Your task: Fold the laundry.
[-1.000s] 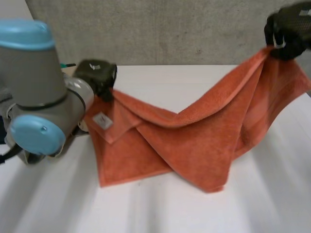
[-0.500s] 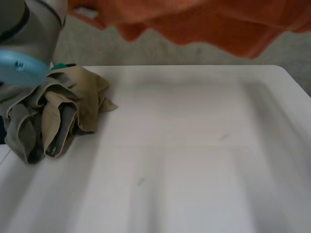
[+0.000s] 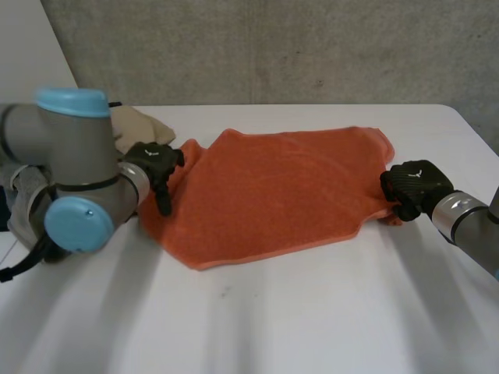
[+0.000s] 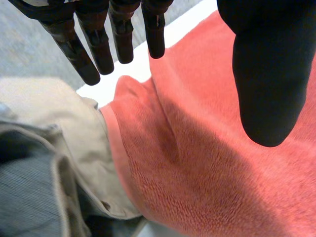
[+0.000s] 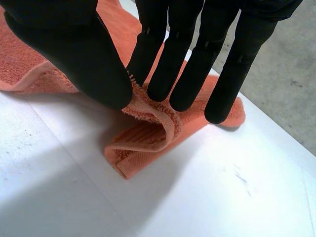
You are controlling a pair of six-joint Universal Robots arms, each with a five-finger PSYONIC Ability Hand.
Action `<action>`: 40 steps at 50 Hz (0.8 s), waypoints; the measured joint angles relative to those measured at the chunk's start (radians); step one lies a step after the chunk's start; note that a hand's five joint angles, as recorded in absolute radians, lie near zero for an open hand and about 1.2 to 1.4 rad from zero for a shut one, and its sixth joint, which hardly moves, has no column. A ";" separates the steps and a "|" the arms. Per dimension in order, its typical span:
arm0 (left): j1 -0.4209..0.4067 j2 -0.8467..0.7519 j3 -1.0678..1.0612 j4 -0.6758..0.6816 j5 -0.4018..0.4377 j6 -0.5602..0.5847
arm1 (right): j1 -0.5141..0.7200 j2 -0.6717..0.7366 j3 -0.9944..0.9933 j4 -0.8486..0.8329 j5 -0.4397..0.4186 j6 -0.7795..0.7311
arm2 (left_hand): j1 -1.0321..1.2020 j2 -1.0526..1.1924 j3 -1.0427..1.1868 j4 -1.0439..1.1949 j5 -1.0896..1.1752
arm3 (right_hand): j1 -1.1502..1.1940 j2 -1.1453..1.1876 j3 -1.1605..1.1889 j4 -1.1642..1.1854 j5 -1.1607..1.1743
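White table (image 3: 312,327) holds orange towel (image 3: 273,195), right robot hand (image 3: 413,187) pinching one end, left robot hand (image 3: 152,160) open.

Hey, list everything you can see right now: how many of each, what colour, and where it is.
towel: one, orange, spread out across the middle of the table
pile of clothes: one, beige and grey, at the table's left end, next to the towel
table: one, white, under everything
wall: one, grey, behind the table
left arm: one, grey with light-blue caps, in front of the pile of clothes
left hand: one, black, fingers straight, at the towel's left edge
right hand: one, black, fingers and thumb pinching the towel's right corner
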 measured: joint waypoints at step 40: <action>-0.093 -0.038 -0.222 0.129 -0.002 0.207 | -0.012 -0.073 0.056 0.002 0.023 0.035 | 0.679 0.637 0.632 0.644 0.643 | 0.000 0.000 0.000 0.000 0.000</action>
